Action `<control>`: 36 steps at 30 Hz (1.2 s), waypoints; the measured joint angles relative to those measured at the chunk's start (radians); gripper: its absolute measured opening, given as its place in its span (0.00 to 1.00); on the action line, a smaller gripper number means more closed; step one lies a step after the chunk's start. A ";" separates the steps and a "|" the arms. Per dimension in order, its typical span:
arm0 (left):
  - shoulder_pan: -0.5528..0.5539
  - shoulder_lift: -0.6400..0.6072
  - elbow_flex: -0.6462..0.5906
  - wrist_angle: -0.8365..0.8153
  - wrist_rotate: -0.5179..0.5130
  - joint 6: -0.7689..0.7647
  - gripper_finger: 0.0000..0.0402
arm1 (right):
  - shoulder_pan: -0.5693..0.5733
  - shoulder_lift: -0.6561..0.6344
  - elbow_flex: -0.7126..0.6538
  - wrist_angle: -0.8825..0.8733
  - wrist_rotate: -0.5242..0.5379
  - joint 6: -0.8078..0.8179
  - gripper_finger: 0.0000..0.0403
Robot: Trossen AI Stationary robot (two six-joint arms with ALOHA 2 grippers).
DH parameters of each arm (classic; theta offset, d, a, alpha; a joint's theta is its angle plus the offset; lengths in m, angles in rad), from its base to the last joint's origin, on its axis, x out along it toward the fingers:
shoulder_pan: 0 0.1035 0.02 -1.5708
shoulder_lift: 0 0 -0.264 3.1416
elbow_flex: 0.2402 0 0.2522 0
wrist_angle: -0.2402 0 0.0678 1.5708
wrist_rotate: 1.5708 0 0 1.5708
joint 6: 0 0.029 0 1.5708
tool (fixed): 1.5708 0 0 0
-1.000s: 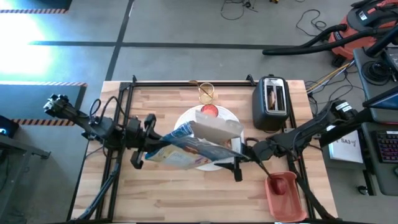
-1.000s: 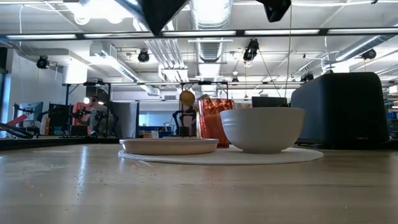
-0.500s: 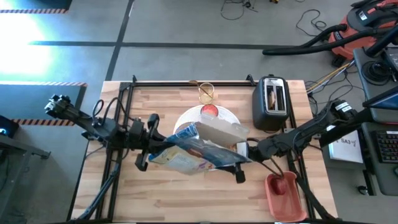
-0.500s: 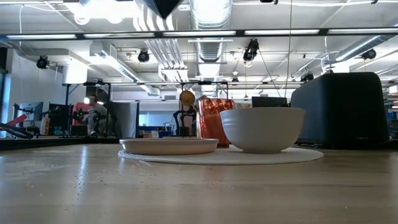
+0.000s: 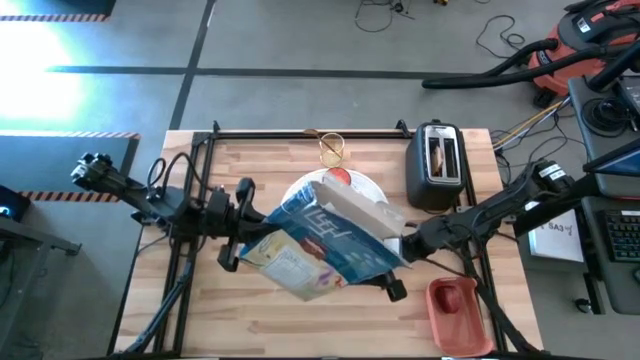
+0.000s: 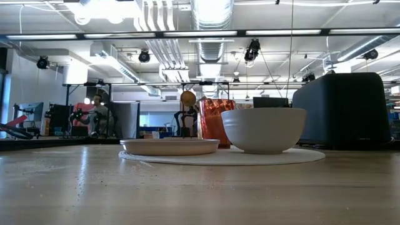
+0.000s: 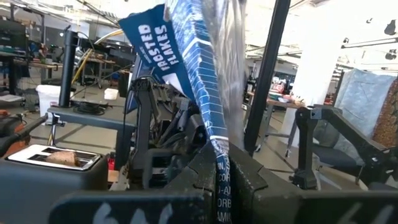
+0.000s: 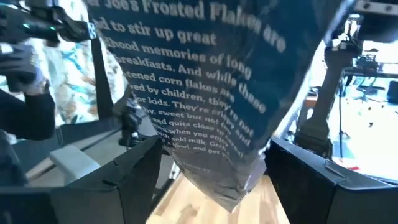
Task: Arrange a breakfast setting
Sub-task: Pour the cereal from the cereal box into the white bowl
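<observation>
The left gripper (image 5: pixel 232 243), over the table's left-middle, is clamped on one end of the cereal box (image 5: pixel 325 245), which now hangs higher and more tilted than a second ago, open flap toward the far edge. It covers most of the plate (image 5: pixel 368 188) and hides the bowl (image 6: pixel 264 129) from above. The right gripper (image 5: pixel 395 268), jaws spread wide, straddles the box's other end. The tilt suggests pouring is being set up. The red cup (image 5: pixel 338 178) and glass (image 5: pixel 332 148) sit behind.
</observation>
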 joint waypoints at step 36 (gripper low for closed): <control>0.071 0.130 -0.252 0.154 0.047 -0.134 0.00 | -0.003 -0.003 0.019 -0.191 -0.020 0.236 0.65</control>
